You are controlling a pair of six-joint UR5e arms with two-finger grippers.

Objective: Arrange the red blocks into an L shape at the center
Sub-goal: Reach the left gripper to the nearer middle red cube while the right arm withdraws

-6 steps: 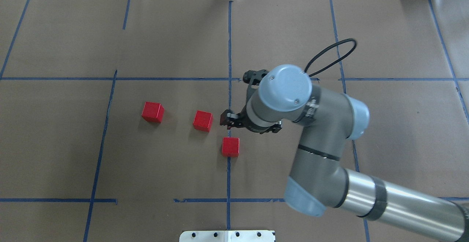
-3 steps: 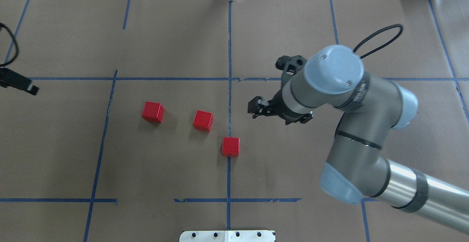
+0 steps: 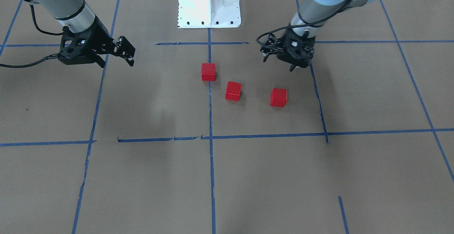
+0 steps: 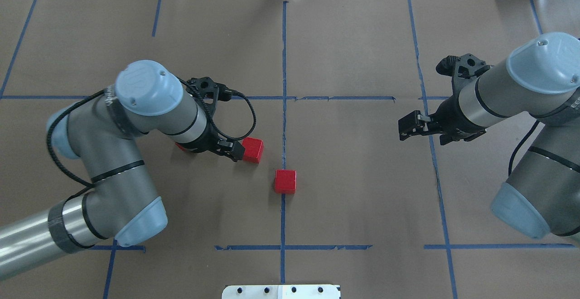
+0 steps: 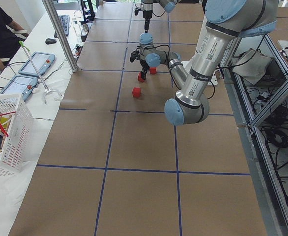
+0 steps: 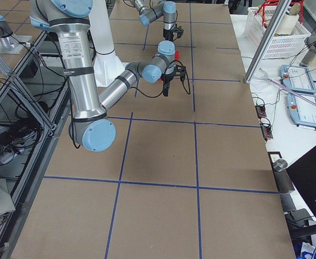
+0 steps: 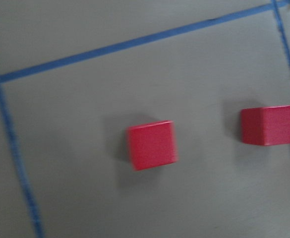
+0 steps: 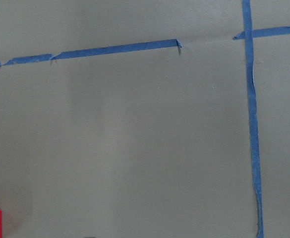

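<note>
Three red blocks lie on the brown paper near the centre. In the front-facing view they are one on the centre line [image 3: 208,71], a middle one [image 3: 233,90] and an outer one [image 3: 278,97], all apart. From overhead I see the centre-line block [image 4: 285,181] and the middle block [image 4: 252,149]. The third is almost hidden under my left arm. My left gripper [image 3: 283,63] hovers above the table near the outer and middle blocks, looks open and holds nothing. My right gripper [image 4: 404,127] is open and empty, far to the right.
Blue tape lines [image 4: 283,63] divide the paper into grid cells. The white robot base plate [image 3: 209,3] is at the near edge. A white basket [image 5: 6,132] and control tablets sit beyond the table's far side.
My right arm has drawn back to the right, away from the blocks. My left arm has come in from the left and now hangs over the left blocks. The blocks have not moved.
</note>
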